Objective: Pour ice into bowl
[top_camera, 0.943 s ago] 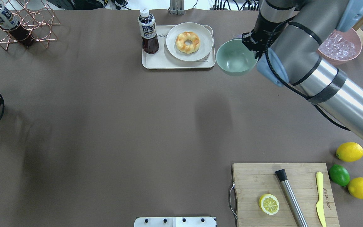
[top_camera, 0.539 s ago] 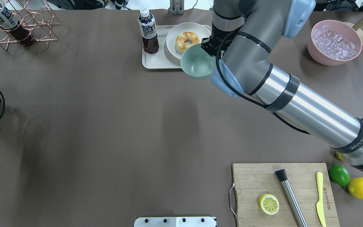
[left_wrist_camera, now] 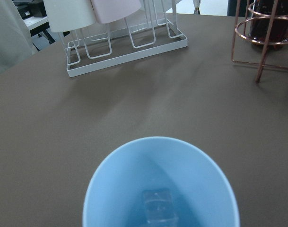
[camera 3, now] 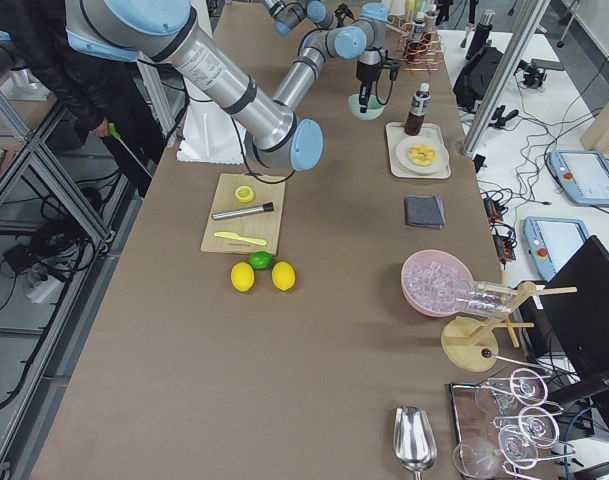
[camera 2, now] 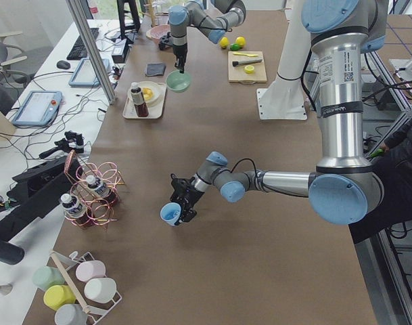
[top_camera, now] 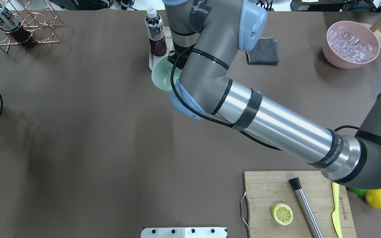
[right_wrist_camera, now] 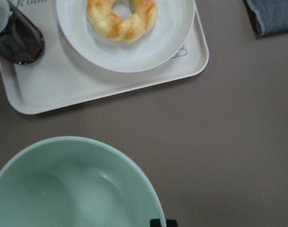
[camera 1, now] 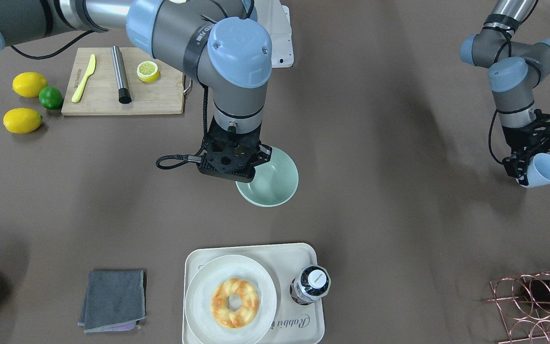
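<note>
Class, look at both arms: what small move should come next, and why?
Likely the right claw should carry the bowl across toward the left claw and set it down. The bowl is empty, gripped by its rim mid-table, while the blue cup holding an ice cube sits in the left claw, well apart from it.

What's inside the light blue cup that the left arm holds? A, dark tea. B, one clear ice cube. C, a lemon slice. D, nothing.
B: the left wrist view looks down into the light blue cup and shows a single clear ice cube at its bottom.
</note>
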Controlling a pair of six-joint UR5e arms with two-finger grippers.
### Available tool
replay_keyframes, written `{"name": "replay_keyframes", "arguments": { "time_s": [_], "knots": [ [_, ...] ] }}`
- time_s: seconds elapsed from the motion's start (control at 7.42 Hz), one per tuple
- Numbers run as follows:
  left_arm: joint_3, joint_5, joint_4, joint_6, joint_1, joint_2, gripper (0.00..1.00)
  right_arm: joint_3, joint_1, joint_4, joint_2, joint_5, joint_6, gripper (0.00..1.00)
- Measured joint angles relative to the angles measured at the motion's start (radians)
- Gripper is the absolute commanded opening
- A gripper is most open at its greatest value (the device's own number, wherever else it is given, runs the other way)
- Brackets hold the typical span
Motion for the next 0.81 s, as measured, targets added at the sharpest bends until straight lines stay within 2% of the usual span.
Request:
{"name": "replay_keyframes", "arguments": {
  "time_s": [0.13,0.4,0.81],
  "knots": [
    [-0.040,-0.029,0.016,0.009,-0.023,0.004,0.53,-0.037,-0.038,0.031,0.033,-0.016,0.041,0.00],
    [-0.167,-0.101,0.133,0.018,-0.064,0.010,0.53,-0.094,-0.090,0.086,0.075,-0.035,0.089,0.00],
    [-0.327,-0.148,0.286,0.022,-0.086,0.012,0.53,-0.201,-0.145,0.245,0.085,-0.065,0.118,0.00]
  ]
}}
